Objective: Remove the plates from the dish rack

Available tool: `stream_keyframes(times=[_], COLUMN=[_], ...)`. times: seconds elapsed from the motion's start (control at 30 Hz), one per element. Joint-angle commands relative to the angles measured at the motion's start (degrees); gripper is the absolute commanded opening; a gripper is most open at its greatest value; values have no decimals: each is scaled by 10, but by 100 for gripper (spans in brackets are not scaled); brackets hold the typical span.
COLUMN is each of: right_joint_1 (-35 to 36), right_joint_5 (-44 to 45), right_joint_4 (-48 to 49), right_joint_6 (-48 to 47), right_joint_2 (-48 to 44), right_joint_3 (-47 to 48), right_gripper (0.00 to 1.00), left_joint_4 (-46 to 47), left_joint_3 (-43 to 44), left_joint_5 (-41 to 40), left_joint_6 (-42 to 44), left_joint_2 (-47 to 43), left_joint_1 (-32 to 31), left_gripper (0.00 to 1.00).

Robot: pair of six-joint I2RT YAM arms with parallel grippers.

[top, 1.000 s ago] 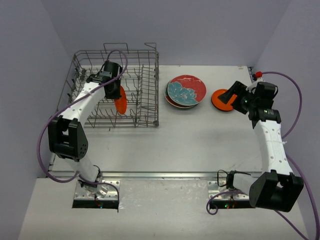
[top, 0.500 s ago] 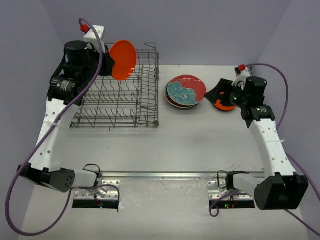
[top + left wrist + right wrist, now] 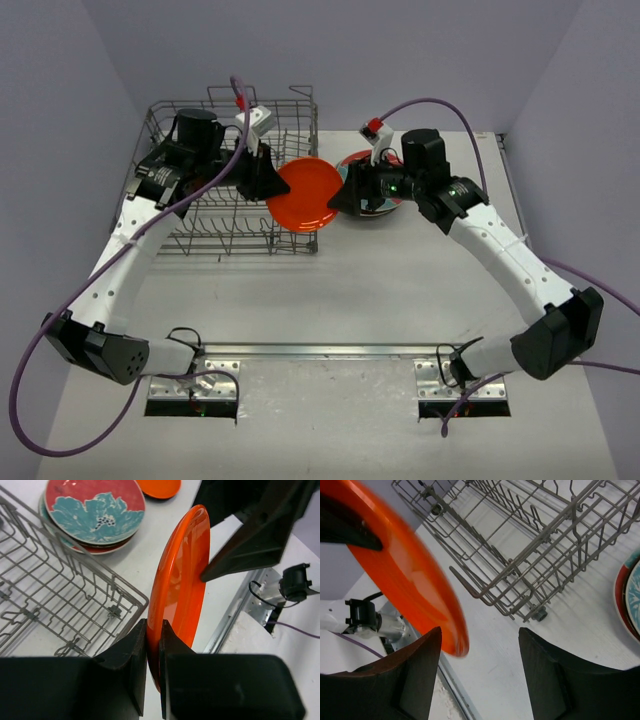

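Jaws of the left gripper point(image 3: 152, 630) clamp the rim of the orange plate point(image 3: 180, 580), roughly flat just beside the dish rack point(image 3: 210, 240), while the right gripper point(image 3: 480, 632) stands open astride the opposite rim.

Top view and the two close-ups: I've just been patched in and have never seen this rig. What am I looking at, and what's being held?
You have two robot arms bolted at the near edge of a table. The wide picture comes from a fixed camera above and behind them. Each close-up comes from a camera on one arm's wrist, so the black shapes there are its own fingers. The left gripper is shut on the rim of an orange plate, held roughly flat in the air beside the dish rack. The right gripper is open with the plate's opposite rim between its fingers, which looks like a hand-over. On the table lie a stack topped by a red floral plate and a second orange plate.
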Motion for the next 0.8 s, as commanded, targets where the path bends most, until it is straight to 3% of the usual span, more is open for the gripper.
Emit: stream_keyframes(times=[0.0, 0.03, 0.07, 0.13, 0.2, 0.23, 0.3, 0.33, 0.37, 0.4, 0.43, 0.6, 0.77], right_joint_1=[10, 10, 10, 10, 10, 10, 4, -2, -21, -44, -69, -289, -438], right_joint_5=[14, 17, 22, 32, 38, 42, 55, 61, 70, 77, 76, 25, 16], right_joint_4=[7, 8, 8, 5, 4, 4, 5, 6, 8, 11, 18, 44, 45], right_joint_6=[-8, -6, -4, -1, 3, 6, 12, 16, 30, 46, 64, 189, 267], right_joint_2=[29, 37, 38, 47, 40, 35, 24, 15, -1, -18, -32, -86, -52], right_joint_3=[50, 51, 51, 53, 46, 42, 24, 16, -1, -20, -37, -140, -186], right_gripper=[55, 43, 41, 5, 0, 0, 0, 0, 0, 0, 0, 0, 0], left_joint_4=[9, 8, 8, 8, 8, 9, 8, 9, 13, 19, 26, 54, 66], left_joint_3=[-3, -5, -5, -13, -15, -14, -9, -8, -5, -1, -1, -3, -5], left_joint_5=[51, 52, 53, 52, 37, 25, 1, -11, -34, -59, -75, -140, -187], left_joint_6=[31, 32, 32, 31, 26, 22, 16, 10, -3, -16, -24, -47, -72], left_joint_2=[-15, -15, -15, -14, -12, -11, -8, -7, -7, -9, -11, -23, -27], left_joint_1=[-22, -25, -25, -28, -29, -28, -28, -28, -28, -28, -27, -25, -22], left_gripper=[0, 0, 0, 0, 2, 9, 32, 65, 83, 96, 100, 100, 100])
